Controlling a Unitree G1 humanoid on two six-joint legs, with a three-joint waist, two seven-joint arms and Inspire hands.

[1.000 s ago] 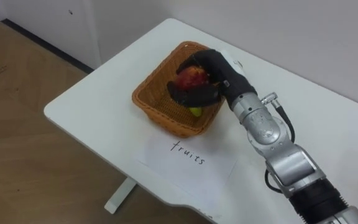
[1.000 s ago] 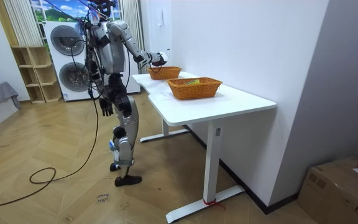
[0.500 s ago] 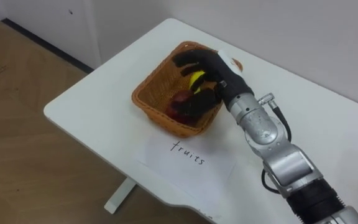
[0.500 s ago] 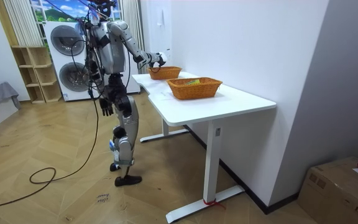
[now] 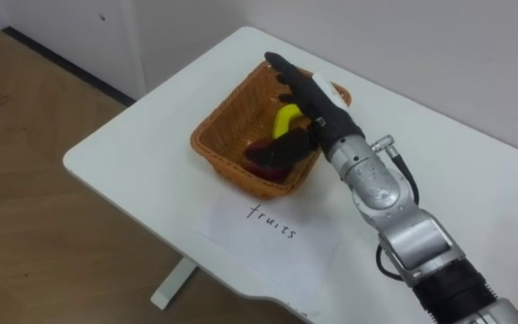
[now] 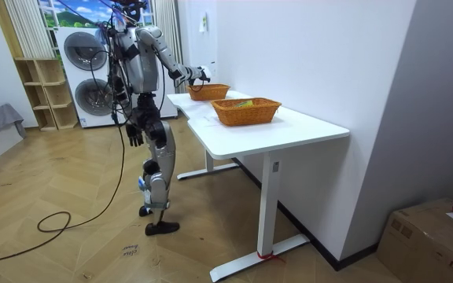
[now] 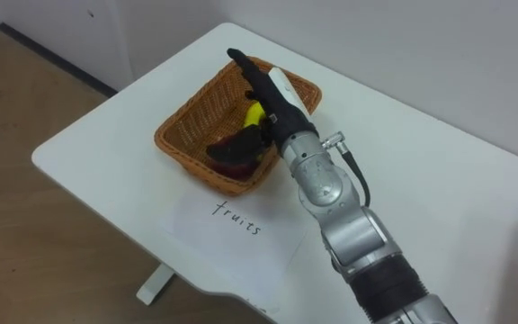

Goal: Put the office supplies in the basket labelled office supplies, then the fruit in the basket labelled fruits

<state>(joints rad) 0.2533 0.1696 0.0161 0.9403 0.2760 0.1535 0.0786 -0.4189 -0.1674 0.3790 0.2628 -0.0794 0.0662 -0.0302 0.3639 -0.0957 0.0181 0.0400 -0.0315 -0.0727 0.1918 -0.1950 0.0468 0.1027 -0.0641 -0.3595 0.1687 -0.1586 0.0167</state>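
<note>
The white table (image 5: 124,153) and what it carried

It stood against a pale wall. A wicker basket (image 5: 218,135) sat near its left end, and a handwritten sheet of paper (image 5: 277,238) lay flat just in front of it, at the near edge. In the room view a second wicker basket (image 6: 246,111) rested further along the top.

The floor (image 6: 69,236) is herringbone wood parquet, and the walls (image 6: 313,47) are plain white. A white table (image 6: 305,130) on a white metal frame stands along the wall, with a cardboard box (image 6: 427,236) on the floor at the room view's right. Two stacked washing machines (image 6: 83,51), an open wooden shelf unit (image 6: 42,94) and a curtain (image 6: 22,27) occupy the far end.
</note>
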